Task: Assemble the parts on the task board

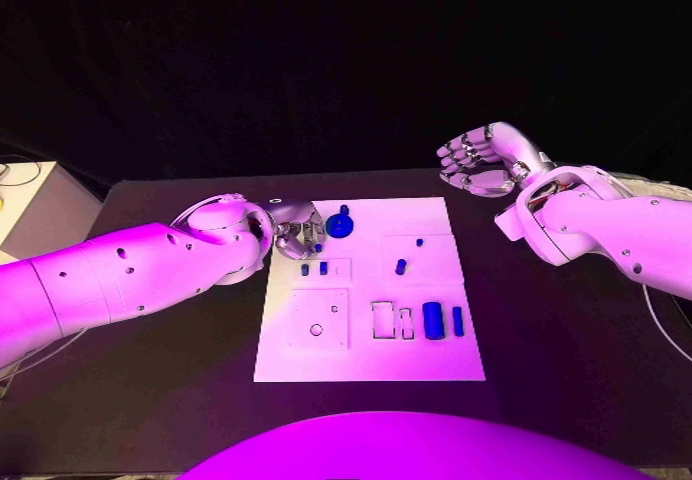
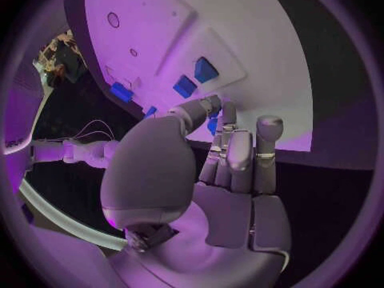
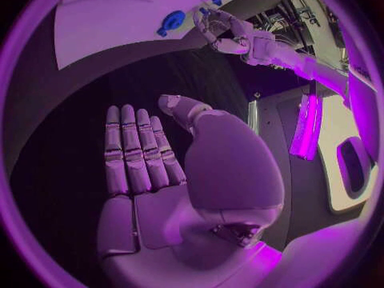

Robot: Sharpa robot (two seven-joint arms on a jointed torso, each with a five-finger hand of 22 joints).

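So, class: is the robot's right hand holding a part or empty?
Empty. The right hand hangs off the task board, fingers straight together, bare palm showing.

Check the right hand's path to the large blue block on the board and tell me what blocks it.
Nothing visible does. The right hand hangs off the task board's far right corner, fingers together and holding nothing. The large blue block lies on the near right part of the board, with bare board and table between. The left hand works at the far left edge.

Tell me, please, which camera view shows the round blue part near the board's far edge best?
The head view: the round blue part lies in full on the task board, beside the left hand. The right wrist view shows it small and slanted near the rim. In the left wrist view I cannot tell it apart.
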